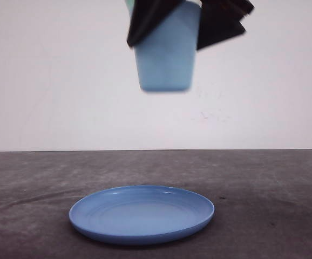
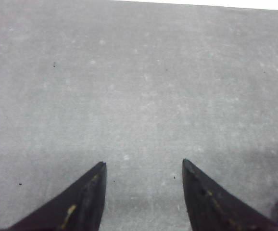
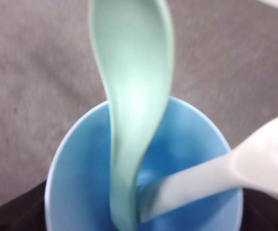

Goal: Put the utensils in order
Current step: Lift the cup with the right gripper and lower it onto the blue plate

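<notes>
Blue cup (image 1: pixel 165 54), clamped by the right gripper (image 1: pixel 188 21) above the plate (image 1: pixel 141 213), holds spoon (image 3: pixel 129 96) and fork (image 3: pixel 216 173); lower it upright, left gripper (image 2: pixel 144 168) apart.

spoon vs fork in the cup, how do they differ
The spoon is pale mint green; the fork is white. The spoon's oval bowl rises straight out of the cup, while the fork leans sideways over the rim. The spoon's bowl end is cut off at the top; the fork's far end is cut off and blurred, tines not visible. Both stand handle-down in the same light blue cup.
</notes>
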Action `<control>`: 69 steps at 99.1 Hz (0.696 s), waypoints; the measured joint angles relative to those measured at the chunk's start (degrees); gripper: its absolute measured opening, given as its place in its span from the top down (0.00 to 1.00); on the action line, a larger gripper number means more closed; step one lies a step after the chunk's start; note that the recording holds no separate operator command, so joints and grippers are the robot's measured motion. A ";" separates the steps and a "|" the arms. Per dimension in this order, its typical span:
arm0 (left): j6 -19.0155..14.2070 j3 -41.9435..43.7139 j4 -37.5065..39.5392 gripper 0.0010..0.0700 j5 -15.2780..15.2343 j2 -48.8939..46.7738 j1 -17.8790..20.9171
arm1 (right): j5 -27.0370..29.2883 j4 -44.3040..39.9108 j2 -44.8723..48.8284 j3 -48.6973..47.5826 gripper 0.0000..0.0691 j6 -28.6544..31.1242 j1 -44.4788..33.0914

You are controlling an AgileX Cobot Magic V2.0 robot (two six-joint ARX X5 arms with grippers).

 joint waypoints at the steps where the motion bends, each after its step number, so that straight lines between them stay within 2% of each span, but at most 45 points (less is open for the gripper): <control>1: 0.02 0.00 0.00 0.58 0.00 0.00 0.00 | 0.00 0.00 -0.07 -0.33 0.30 0.15 0.15; 17: 0.02 0.00 0.00 0.58 0.00 0.00 0.00 | 0.42 1.07 -0.31 -5.09 0.30 1.18 1.40; 43: 0.02 0.00 0.00 0.58 0.00 0.00 0.00 | 0.90 11.96 0.79 -13.70 0.30 2.25 1.38; 69: 0.02 0.00 -0.02 0.58 0.00 0.00 0.00 | -0.63 17.81 4.61 -14.14 0.30 2.25 1.40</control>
